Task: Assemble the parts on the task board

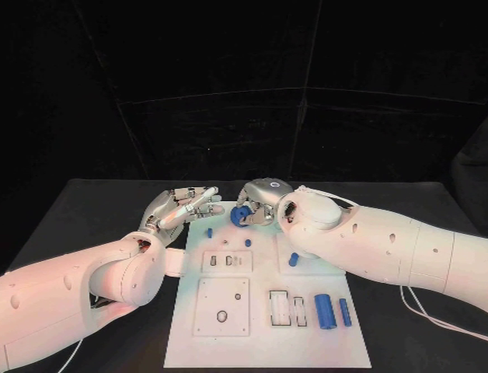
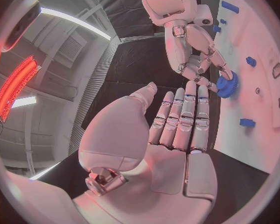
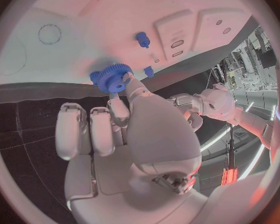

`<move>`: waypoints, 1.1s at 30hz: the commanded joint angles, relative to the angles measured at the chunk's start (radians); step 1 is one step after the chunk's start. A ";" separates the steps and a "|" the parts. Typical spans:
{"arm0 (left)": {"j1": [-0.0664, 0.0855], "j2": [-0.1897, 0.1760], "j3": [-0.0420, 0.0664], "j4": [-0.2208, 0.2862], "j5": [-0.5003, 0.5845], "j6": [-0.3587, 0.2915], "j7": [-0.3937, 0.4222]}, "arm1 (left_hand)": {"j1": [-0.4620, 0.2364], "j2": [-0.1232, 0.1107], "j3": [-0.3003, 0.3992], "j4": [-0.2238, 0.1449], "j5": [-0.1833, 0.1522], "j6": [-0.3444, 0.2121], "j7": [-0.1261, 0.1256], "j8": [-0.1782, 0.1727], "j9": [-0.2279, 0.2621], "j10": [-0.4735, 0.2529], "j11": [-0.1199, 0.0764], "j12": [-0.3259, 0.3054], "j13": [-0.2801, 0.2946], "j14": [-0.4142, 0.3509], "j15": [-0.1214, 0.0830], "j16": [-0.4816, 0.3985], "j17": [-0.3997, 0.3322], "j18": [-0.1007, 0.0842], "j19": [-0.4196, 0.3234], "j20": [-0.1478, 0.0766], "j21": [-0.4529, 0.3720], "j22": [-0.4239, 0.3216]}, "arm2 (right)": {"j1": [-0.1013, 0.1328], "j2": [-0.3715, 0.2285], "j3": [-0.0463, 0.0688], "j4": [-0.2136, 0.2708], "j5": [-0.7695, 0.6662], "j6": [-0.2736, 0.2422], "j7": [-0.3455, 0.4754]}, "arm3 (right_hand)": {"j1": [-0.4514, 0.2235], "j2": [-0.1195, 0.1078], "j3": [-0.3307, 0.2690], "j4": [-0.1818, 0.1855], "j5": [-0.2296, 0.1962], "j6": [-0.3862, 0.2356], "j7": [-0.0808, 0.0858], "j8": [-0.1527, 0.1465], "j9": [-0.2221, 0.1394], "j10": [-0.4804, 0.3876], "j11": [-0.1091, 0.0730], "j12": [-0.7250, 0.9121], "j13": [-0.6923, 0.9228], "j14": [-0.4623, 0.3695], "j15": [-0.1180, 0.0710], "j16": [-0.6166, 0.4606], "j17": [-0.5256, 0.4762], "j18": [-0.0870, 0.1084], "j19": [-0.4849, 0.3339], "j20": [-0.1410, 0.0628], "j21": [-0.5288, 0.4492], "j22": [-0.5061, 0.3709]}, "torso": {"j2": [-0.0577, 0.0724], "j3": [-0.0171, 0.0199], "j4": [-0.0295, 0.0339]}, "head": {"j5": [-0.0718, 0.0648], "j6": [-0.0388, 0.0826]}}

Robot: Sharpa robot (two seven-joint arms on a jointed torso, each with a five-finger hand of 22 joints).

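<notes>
The white task board point(image 1: 266, 342) lies in the middle of the black table. My right hand point(image 1: 262, 200) is at the board's far edge and pinches a blue gear point(image 1: 241, 215) between its fingertips; the same gear point(image 3: 112, 78) sits at those fingertips just over the board point(image 3: 65, 15) in the right wrist view. My left hand point(image 1: 183, 206) hovers just left of the gear with fingers stretched out, holding nothing. In the left wrist view the outstretched fingers point(image 2: 185, 119) point toward the gear point(image 2: 227, 83) and the right hand point(image 2: 199, 59).
Small blue pegs point(image 1: 210, 231) point(image 1: 246, 242) point(image 1: 294, 259) are on the board's far half. Two blue cylinders point(image 1: 324, 311) point(image 1: 345, 311) lie at its near right beside rectangular slots point(image 1: 279, 307). A raised plate point(image 1: 221, 307) with holes occupies the near left.
</notes>
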 commanded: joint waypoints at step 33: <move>0.003 -0.009 0.001 0.002 -0.006 0.003 0.011 | -0.009 0.008 -0.003 -0.005 -0.005 -0.001 0.012 -0.006 -0.001 -0.002 0.001 -0.008 -0.001 0.002 0.005 -0.008 0.001 0.014 0.005 0.003 -0.008 -0.003 | 0.001 0.016 -0.001 -0.018 -0.026 0.080 -0.035 | -0.266 -0.060 -0.132 0.198 0.088 -0.072 0.021 -0.072 0.001 -0.059 0.035 -0.055 -0.042 0.039 0.030 0.007 0.029 -0.008 -0.010 0.034 0.000 -0.011 | 0.000 0.0009 -0.0012 | -0.001 -0.002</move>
